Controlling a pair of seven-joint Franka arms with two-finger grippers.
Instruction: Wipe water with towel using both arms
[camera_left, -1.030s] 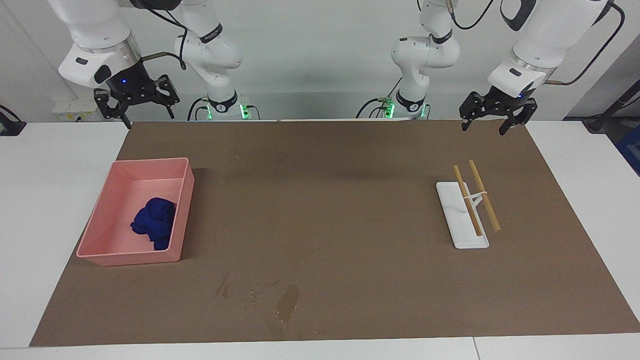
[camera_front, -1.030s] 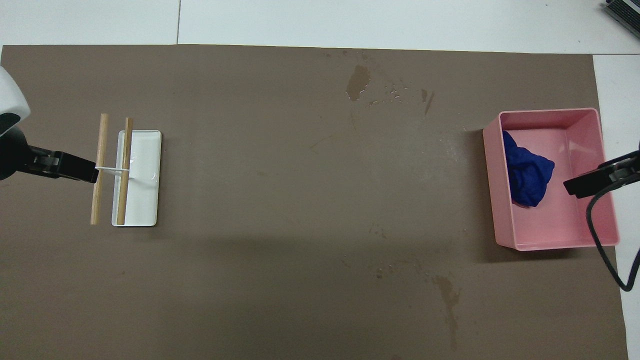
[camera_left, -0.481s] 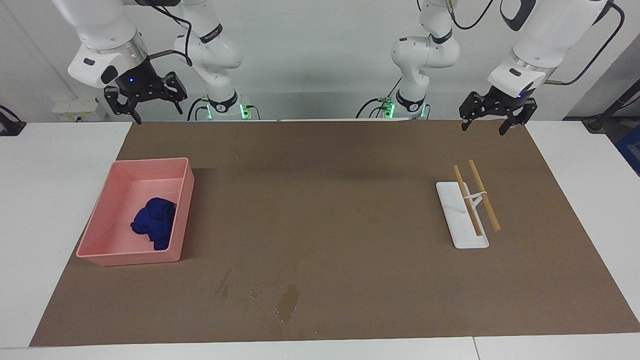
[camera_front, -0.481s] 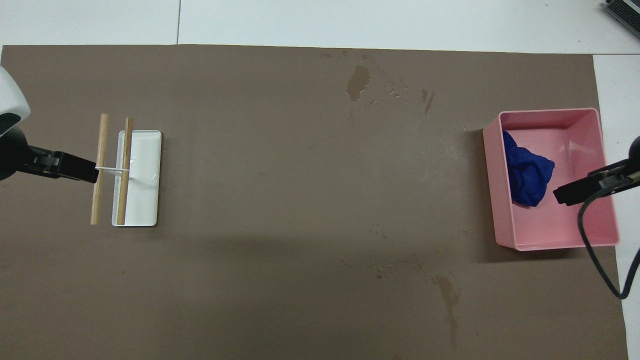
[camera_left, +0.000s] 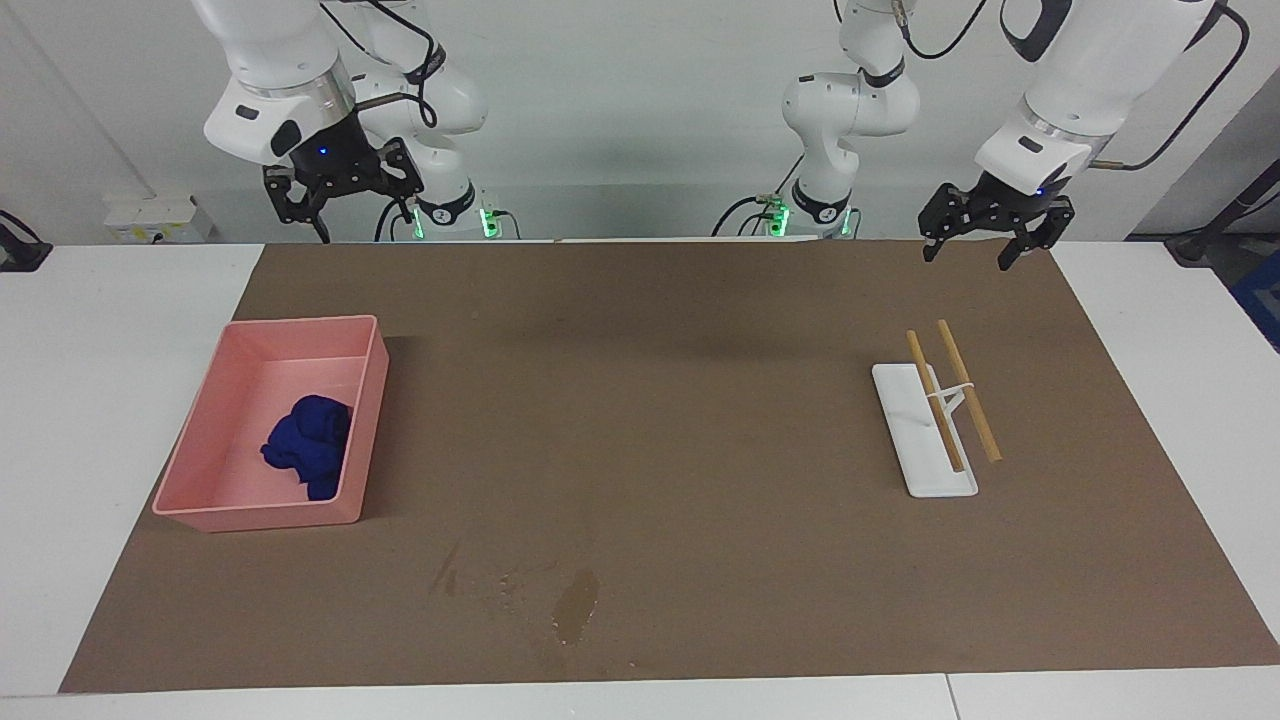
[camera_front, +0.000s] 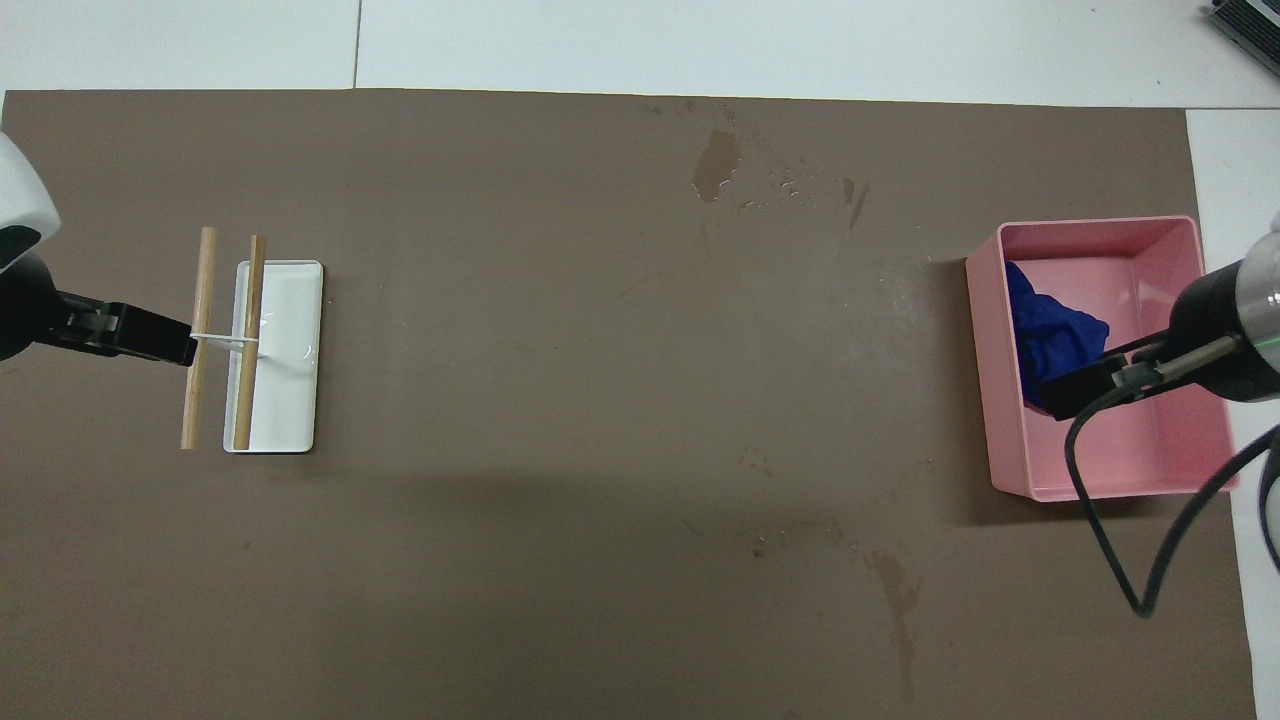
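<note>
— Towel (camera_left: 308, 445) first: where is it?

— Bunched up, deep blue, in the pink bin (camera_left: 300, 322) at the right arm's end of the table. It lies against the bin's long wall on the side of the table's middle, closer to the end farther from the robots.

— And the right gripper (camera_left: 340, 205)?

— High in the air, clear of everything. From overhead its dark tip (camera_front: 1070, 392) covers the towel's edge, so it hangs over the bin. The facing view shows plenty of air between them. Its fingers stand apart and hold nothing.

— Next along, the water (camera_left: 575, 605)?

— A darker wet patch with small shiny drops and streaks beside it. It sits on the brown mat (camera_left: 650, 400), about midway between the two ends and close to the edge farthest from the robots. It is well apart from the bin.

— Then?

— A white tray (camera_left: 915, 440) toward the left arm's end, with two wooden sticks (camera_left: 968, 390) held above it. One runs over the tray and the other just off its edge. A thin white piece seems to join them, though I cannot make out how.

— The left gripper (camera_left: 975, 250)?

— Raised, and the arm waits. From overhead it is over the mat beside the outer stick. Its fingers are spread and it holds nothing.
</note>
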